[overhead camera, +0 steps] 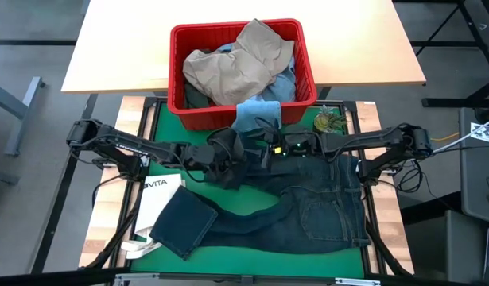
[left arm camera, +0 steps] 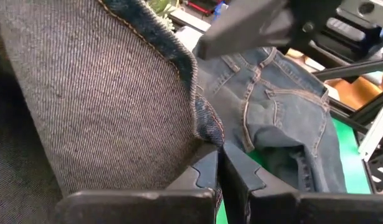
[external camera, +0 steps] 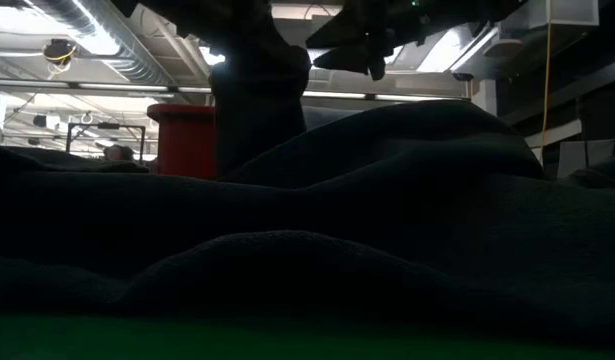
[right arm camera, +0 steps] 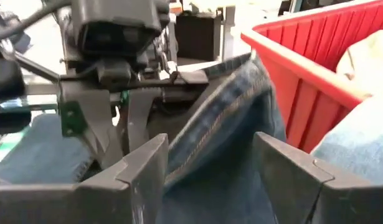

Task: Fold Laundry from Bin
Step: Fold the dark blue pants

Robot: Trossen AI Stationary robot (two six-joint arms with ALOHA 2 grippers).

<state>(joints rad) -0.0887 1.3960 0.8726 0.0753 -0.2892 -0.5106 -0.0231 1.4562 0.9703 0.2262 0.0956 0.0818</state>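
Dark navy jeans (overhead camera: 316, 206) lie spread on the green mat, one leg end (overhead camera: 184, 224) resting on the white tote. My left gripper (overhead camera: 227, 159) is shut on a raised part of the jeans just in front of the red bin (overhead camera: 177, 71). My right gripper (overhead camera: 264, 147) is open right beside it; in the right wrist view its fingers (right arm camera: 147, 168) stand on either side of the same raised denim (right arm camera: 222, 124), and I cannot tell if they touch it. The bin holds khaki trousers (overhead camera: 240, 63) and light blue jeans (overhead camera: 256, 111). My left gripper (left arm camera: 220, 168) pinches a stitched edge of the dark jeans (left arm camera: 203, 134) between its two shut fingers. The denim there is lifted off the mat. In the low view it hangs as a column (external camera: 257, 110) down to the rest of the jeans.
The white "VITA" tote bag (overhead camera: 158, 195) lies at the mat's left, partly under the jeans leg. A small greenish object (overhead camera: 329, 121) sits at the mat's far right. A light wooden table (overhead camera: 117, 48) stands behind the bin. Black frame rails (overhead camera: 371, 230) border the mat.
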